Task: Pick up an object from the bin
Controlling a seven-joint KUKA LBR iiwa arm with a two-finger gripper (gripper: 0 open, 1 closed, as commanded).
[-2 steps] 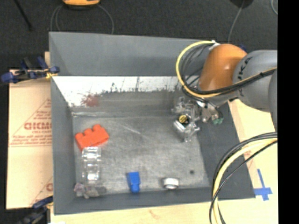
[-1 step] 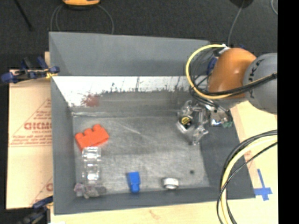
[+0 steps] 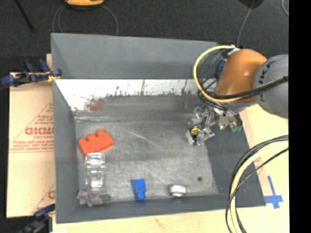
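The grey bin [image 3: 146,62] has five small things in it, and they all lie on its floor. The tool [image 3: 200,132] is down low inside the bin, close to the right wall and nearer the far right corner. The floor under it looks bare. I cannot tell if the tool is wide or narrow, because its shiny parts bunch together there. I can see nothing from the bin held in it. An orange block [image 3: 95,142] with bumps on top lies by the left wall, well apart from the tool. Just beside it, toward the near edge, is a clear plastic piece [image 3: 94,171]. A small grey thing [image 3: 92,196] sits in the near left corner, next to the clear piece. A little blue piece [image 3: 139,189] lies along the near edge, about in the middle. A round silver cap [image 3: 177,191] lies along the near edge too, a bit to the right of the blue piece. The cap is the closest thing to the tool, but there is plenty of bare floor between them. So I think the job is only at its start. Nothing has been picked up yet. The tool has to go to one thing, close on it, and lift it out of the bin.
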